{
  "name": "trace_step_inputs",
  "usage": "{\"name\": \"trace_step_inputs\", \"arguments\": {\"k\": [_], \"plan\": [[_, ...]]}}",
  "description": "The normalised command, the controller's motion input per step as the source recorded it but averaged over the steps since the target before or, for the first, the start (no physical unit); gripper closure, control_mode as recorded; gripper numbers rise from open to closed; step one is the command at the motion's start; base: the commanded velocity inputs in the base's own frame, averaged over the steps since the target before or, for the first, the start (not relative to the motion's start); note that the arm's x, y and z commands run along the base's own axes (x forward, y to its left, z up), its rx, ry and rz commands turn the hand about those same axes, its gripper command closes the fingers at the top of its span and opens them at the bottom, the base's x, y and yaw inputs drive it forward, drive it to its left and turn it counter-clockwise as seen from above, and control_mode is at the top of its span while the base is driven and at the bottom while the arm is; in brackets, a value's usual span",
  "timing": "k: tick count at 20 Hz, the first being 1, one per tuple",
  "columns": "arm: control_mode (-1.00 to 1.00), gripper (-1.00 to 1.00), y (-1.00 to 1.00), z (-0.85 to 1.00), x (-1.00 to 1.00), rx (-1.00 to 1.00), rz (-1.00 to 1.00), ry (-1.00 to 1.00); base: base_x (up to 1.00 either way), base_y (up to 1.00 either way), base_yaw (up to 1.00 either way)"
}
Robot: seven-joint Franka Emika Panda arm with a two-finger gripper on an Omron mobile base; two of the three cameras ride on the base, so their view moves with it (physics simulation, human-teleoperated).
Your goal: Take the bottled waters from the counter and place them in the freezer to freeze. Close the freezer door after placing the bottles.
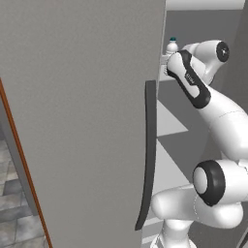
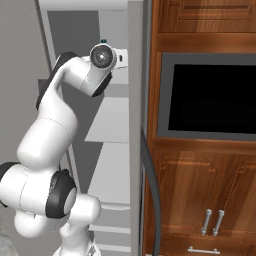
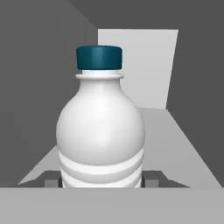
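**Bottle in the gripper, inside the freezer**

From the left base view I see the tall plain flat grey freezer door [image 1: 82,121] swung open and taking up most of the picture, its long dark vertical bar handle [image 1: 148,155] running down its right edge. Past that edge the white arm reaches up into the freezer [image 1: 203,29], the grey compartment with pale shelves [image 1: 169,121]. At the top of the reach, just beside the door's edge, I can make out the small white ribbed plastic bottle with a teal-blue cap [image 1: 171,46], upright, level with the upper shelf. The hand itself is hidden behind the arm's wrist here.

From the right base view the arm bends up from the lower left and its wrist points into the freezer's upper part. I catch only the teal cap of the bottle [image 2: 104,41] above the wrist. To the right stand the brown wooden cabinets [image 2: 200,180] and the black wall oven [image 2: 215,95].

In the hand view the bottle [image 3: 100,131] stands upright and close, squarely between the two dark fingertips of the gripper [image 3: 101,179], which press its lower ribbed part from either side. So I read the jaws as closed on the bottle. Below and behind it a pale shelf [image 3: 175,140] runs back to the freezer's grey rear wall.
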Motion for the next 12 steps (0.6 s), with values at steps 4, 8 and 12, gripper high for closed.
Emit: {"name": "trace_step_inputs", "arguments": {"k": [4, 8, 12], "plan": [[-1.00, 1.00, 0.00, 0.00, 0.00, -0.01, 0.00, 0.00, 0.00, 0.00, 0.00], [-1.00, 1.00, 0.00, 0.00, 0.00, 0.00, 0.00, 0.00, 0.00, 0.00, 0.00], [-1.00, 1.00, 0.00, -0.01, 0.07, 0.00, 0.00, 0.00, 0.00, 0.00, 0.00]]}}
